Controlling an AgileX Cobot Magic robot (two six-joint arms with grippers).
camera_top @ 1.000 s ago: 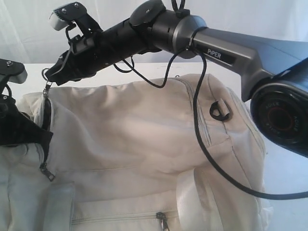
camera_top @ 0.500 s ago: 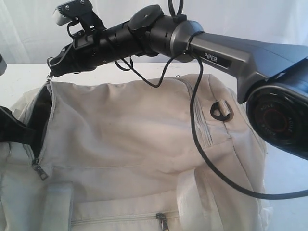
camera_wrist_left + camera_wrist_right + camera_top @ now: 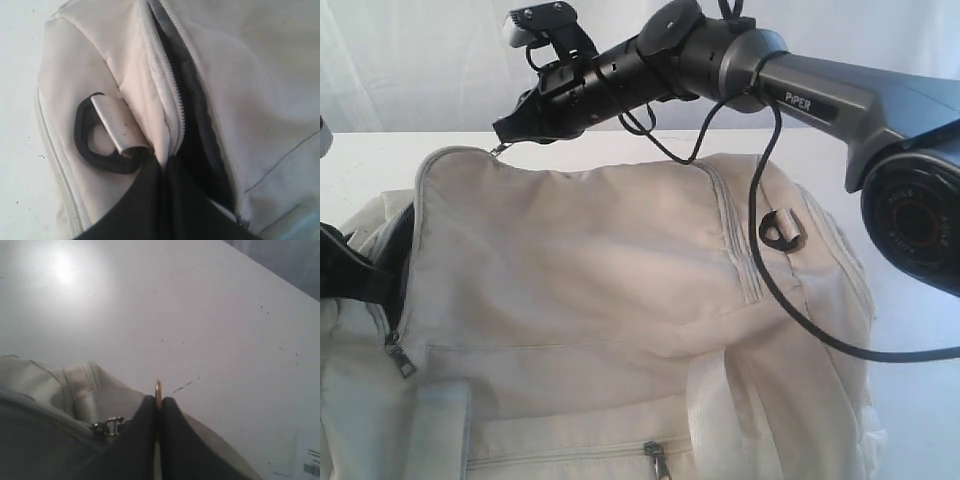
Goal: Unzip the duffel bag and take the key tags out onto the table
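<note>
Well, my right arm stretches in from the right, above the large beige soft fabric duffel bag (image 3: 600,270), with the forearm tipped slightly down. My right tool (image 3: 503,138) is pinched tight on a small metal zip pull (image 3: 158,388) at the bag's far upper corner. My left arm sits low at the left. My left tool (image 3: 162,167) is clamped on the bag's fabric lip beside the grey zipper (image 3: 165,85), just by a black strap ring (image 3: 92,137). The bag lies on the wide white desk (image 3: 370,165), its length running left to right, and the zip gapes at the left end over dark lining (image 3: 200,130).
</note>
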